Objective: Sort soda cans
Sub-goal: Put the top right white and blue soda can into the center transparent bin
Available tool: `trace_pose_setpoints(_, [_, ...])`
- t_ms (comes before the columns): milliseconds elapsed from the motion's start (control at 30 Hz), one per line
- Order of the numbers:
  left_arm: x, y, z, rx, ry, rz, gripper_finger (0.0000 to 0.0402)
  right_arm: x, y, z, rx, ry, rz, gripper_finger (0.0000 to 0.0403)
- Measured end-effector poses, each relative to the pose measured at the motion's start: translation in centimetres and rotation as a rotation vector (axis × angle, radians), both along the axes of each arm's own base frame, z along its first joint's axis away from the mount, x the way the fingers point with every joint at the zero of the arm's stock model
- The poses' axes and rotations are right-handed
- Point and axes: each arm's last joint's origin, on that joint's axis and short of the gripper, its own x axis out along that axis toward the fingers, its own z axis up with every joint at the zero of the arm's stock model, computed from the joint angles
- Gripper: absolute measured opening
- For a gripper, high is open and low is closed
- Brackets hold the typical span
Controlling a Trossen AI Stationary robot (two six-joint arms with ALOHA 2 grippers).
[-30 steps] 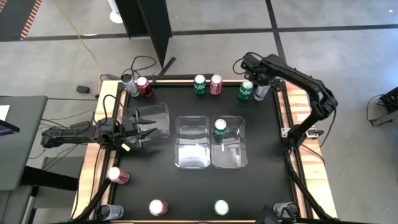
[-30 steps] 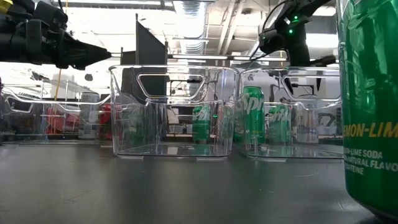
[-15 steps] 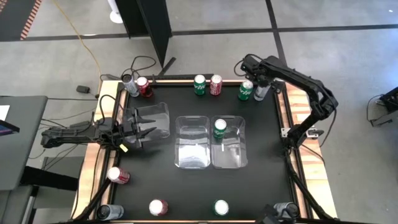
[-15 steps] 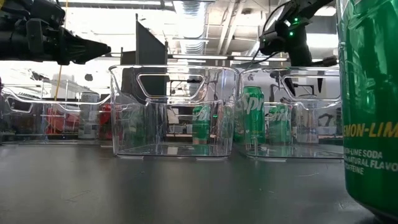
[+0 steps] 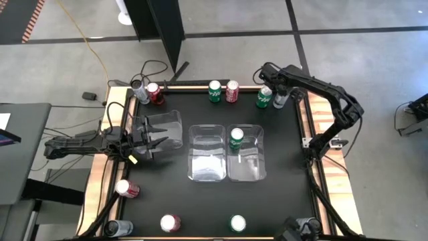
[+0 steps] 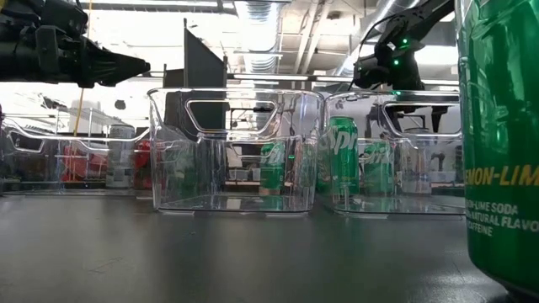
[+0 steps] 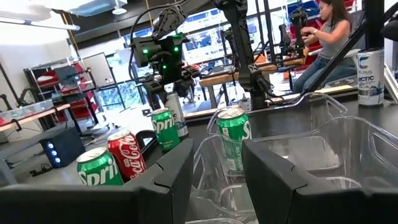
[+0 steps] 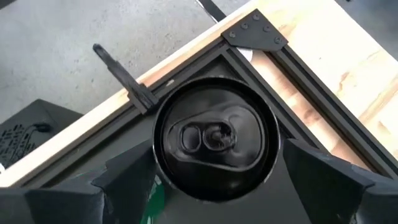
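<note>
Soda cans stand upright along the table's edges. At the far right corner a silver can [image 5: 281, 102], its dark top [image 8: 216, 137] filling the right wrist view, stands beside a green can [image 5: 264, 98]. My right gripper [image 5: 279, 92] hangs open just above the silver can, pointing steeply down, one finger on either side of its top without touching it. Another green can [image 5: 237, 138] stands in the right clear bin [image 5: 257, 167]. My left gripper [image 5: 162, 142] waits level over the left clear bin [image 5: 171, 122], open a little, with nothing between its fingers [image 7: 180, 174].
Green [image 5: 215, 90] and red [image 5: 232, 90] cans stand at the far edge, a silver [image 5: 138, 90] and a red [image 5: 155, 94] one at the far left. More cans line the near edge [image 5: 170, 223]. The middle bin [image 5: 206, 152] holds nothing. A person sits beyond the table [image 7: 323, 37].
My right gripper has sunk toward the silver can at the far right corner and has rolled a little about its own axis, staying open. The cans and bins have kept still.
</note>
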Motion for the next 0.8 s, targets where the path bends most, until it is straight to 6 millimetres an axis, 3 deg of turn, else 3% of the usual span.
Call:
trace_pose_setpoints(433, [0.0, 0.0, 0.0, 0.000, 0.000, 0.001, 0.0132, -0.2, -0.6, -0.1, -0.019, -0.006, 0.010, 0.0361])
trace_pose_setpoints(800, [0.0, 0.0, -0.1, -0.002, 0.006, 0.001, 0.0132, -0.7, -0.6, -3.0, -0.021, -0.016, 0.004, 0.0361])
